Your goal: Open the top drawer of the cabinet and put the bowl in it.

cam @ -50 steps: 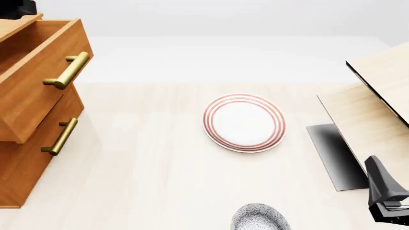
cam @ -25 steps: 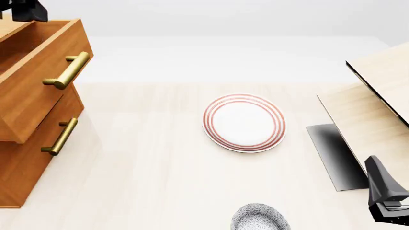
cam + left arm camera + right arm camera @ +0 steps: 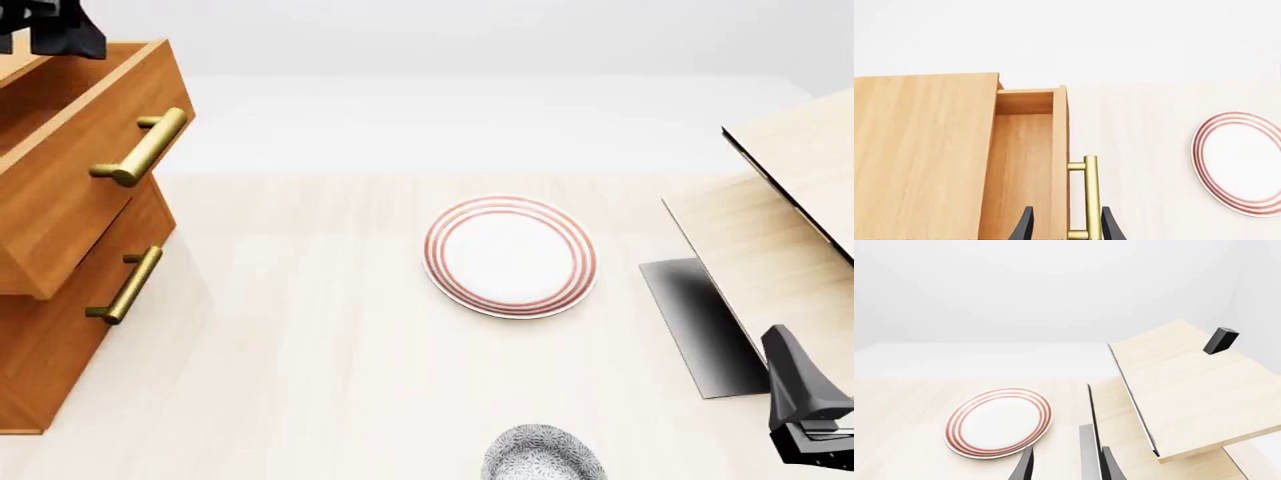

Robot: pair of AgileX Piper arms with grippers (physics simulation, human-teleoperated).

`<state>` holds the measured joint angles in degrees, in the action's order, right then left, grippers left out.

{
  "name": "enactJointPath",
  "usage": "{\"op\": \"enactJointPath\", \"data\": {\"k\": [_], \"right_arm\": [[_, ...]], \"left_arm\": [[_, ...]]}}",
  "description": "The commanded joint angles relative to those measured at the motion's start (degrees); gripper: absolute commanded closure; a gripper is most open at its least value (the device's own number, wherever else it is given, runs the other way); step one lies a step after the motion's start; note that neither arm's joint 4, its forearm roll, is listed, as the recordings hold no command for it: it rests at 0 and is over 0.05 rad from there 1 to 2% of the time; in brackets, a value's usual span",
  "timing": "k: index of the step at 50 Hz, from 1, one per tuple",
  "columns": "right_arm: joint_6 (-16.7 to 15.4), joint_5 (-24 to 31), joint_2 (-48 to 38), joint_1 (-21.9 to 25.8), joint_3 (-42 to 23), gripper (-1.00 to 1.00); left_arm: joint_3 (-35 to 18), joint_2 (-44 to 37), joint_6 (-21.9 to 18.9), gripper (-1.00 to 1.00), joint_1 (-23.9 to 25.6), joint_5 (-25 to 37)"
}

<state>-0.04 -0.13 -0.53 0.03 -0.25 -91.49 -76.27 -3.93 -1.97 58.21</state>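
Note:
The orange-brown cabinet (image 3: 54,330) stands at the far left, and its top drawer (image 3: 80,160) is pulled out, brass handle (image 3: 140,148) facing the table. My left gripper (image 3: 60,30) hovers above the open drawer. In the left wrist view its fingers (image 3: 1025,226) are open and empty over the drawer's front edge and handle (image 3: 1091,197). The grey-speckled bowl (image 3: 541,457) sits on the table at the near edge, partly cut off. My right gripper (image 3: 809,432) is low at the near right, right of the bowl, open and empty (image 3: 1066,467).
A white plate with red rings (image 3: 510,255) lies mid-table. A pale light-wood box (image 3: 774,230) with a raised lid fills the right side, close to my right gripper. A lower drawer (image 3: 94,290) of the cabinet is shut.
My left gripper has drifted a little to the right and down above the open drawer. The bowl, the plate and the right arm have not moved.

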Motion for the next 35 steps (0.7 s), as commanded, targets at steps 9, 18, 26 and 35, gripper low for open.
{"op": "enactJointPath", "data": {"k": [9,18,26,35], "right_arm": [[0.0,0.0,0.1,0.0,0.0,-1.0],[0.0,0.0,0.1,0.0,0.0,-1.0],[0.0,0.0,0.1,0.0,0.0,-1.0],[0.0,0.0,0.1,0.0,0.0,-1.0]], "left_arm": [[4.1,1.1,0.1,-1.0,0.0,-1.6],[5.6,1.0,0.4,-1.0,0.0,-2.7],[7.3,0.5,0.8,-1.0,0.6,-4.2],[7.5,-0.3,1.1,-1.0,1.2,-5.0]]}}
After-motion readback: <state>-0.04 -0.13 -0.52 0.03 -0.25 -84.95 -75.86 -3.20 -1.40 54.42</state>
